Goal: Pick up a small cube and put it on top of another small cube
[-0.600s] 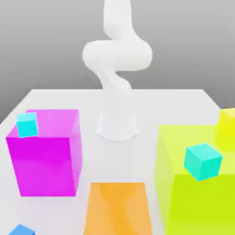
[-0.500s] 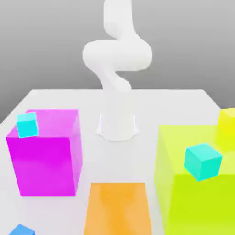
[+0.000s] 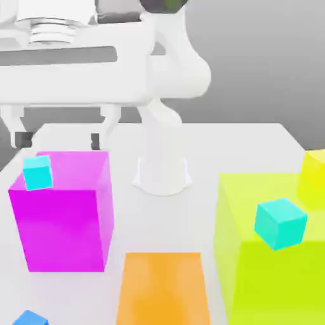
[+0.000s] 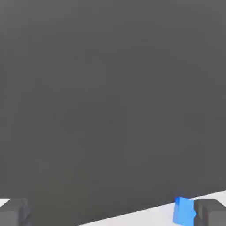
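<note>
A small cyan cube [image 3: 37, 172] sits on the near left corner of the tall magenta block [image 3: 63, 216]. Another small cyan cube [image 3: 280, 222] rests on the big lime block [image 3: 266, 266] at the exterior view's right. A small blue cube [image 3: 28, 318] lies on the table at the bottom left and shows as the blue cube [image 4: 184, 210] in the hand view, close beside one dark fingertip [image 4: 211, 212]. My gripper [image 3: 59, 138] hangs large in the upper left, above the magenta block, open with nothing between its fingers. In the hand view the gripper [image 4: 112, 214] stands wide.
An orange block [image 3: 164, 289] stands at the front centre and a yellow cube [image 3: 314, 174] sits on the lime block's far right. The arm's white base [image 3: 162, 171] rises from the middle of the white table [image 3: 216, 146].
My hand has swung into the exterior view's upper left, above the magenta block. The cubes and blocks have not moved.
</note>
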Robot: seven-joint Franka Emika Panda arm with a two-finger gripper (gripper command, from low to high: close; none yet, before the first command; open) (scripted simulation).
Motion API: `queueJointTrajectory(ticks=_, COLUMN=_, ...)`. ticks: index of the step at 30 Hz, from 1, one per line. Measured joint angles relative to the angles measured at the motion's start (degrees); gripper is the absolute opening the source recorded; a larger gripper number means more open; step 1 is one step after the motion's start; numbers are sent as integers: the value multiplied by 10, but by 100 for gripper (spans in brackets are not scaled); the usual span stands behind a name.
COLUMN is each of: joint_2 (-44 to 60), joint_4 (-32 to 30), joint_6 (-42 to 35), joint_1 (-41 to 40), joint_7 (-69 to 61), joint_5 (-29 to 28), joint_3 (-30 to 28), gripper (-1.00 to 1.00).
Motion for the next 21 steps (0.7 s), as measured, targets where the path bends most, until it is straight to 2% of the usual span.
queueJointTrajectory(ticks=13, joint_2=271, joint_4=37, joint_6=59, joint_1=-64, joint_7=-23, joint_5=43, joint_3=-19, gripper=0)
queueJointTrajectory(ticks=17, joint_2=354, joint_4=55, joint_6=111, joint_1=-82, joint_7=-36, joint_5=62, joint_3=-3, gripper=0)
queueJointTrajectory(ticks=18, joint_2=370, joint_4=58, joint_6=122, joint_1=-86, joint_7=-39, joint_5=66, joint_3=1, gripper=-100)
queueJointTrajectory(ticks=21, joint_2=370, joint_4=58, joint_6=122, joint_1=-86, joint_7=-39, joint_5=67, joint_3=2, gripper=-100)
